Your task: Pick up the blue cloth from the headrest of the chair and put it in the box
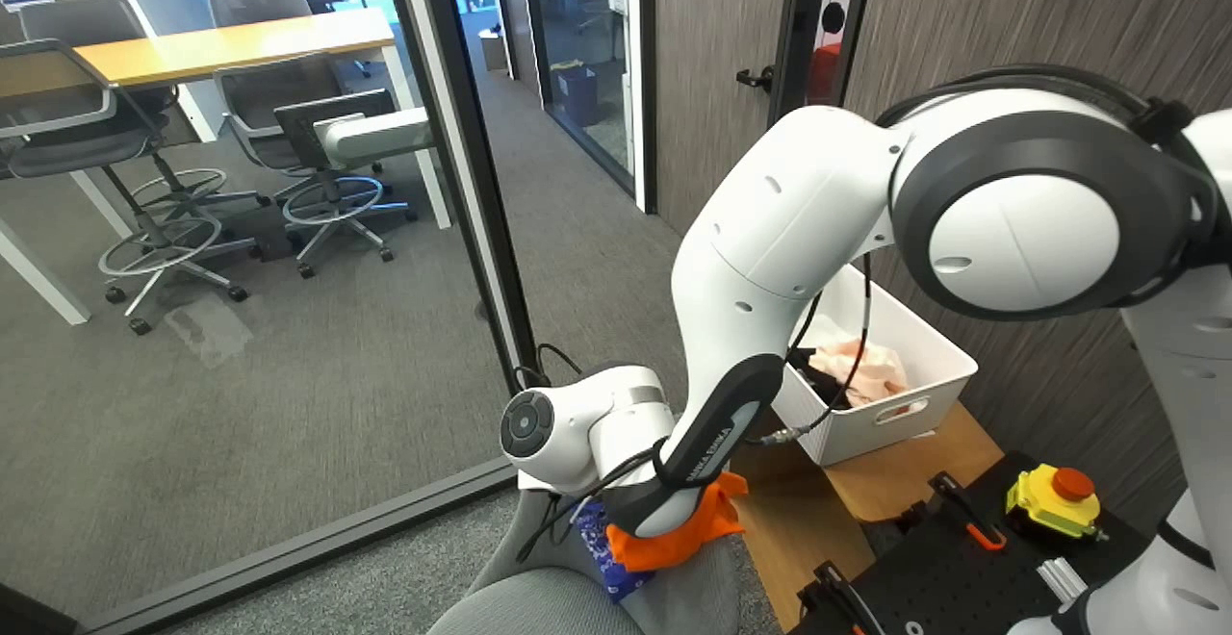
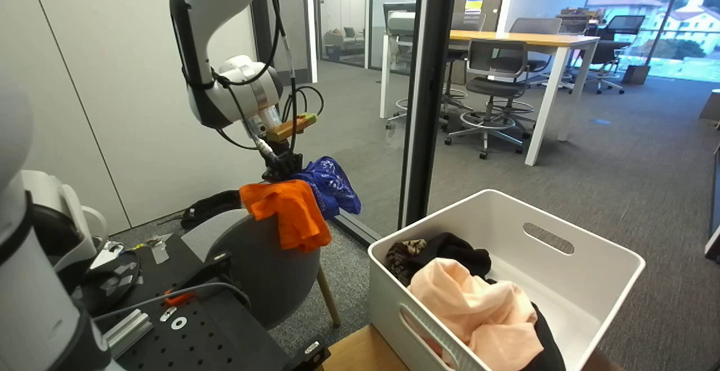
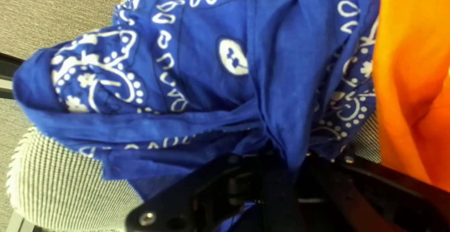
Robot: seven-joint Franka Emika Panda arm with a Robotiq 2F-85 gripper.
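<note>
Step in hand, by my judgement: lift the blue cloth (image 3: pixel 211 66) off the chair (image 1: pixel 539 606) and leave the orange cloth (image 2: pixel 287 213) in place. My gripper (image 3: pixel 288 165) is clamped on a gathered fold of the blue cloth, which is at the top of the backrest (image 2: pixel 270 270), just beside the orange cloth; whether it is wholly clear of the backrest, I cannot tell. For a clean lift, I should hold the pinch firm, rise straight up first, and watch the edge next to the orange cloth, since the two may drag together. Once every trailing corner clears the backrest, I should carry the load high over the rim of the box (image 2: pixel 506 227) and release above its interior. Count: blue cloth, one; orange cloth, one; chair within reach, one; box, one, standing on the wooden surface (image 2: pixel 365 351). Inside the box: peach cloth (image 2: pixel 478 309), one; leopard-print patch (image 2: pixel 405 256), one; black fabric (image 2: pixel 450 254), two visible patches, which may be one piece or two.
</note>
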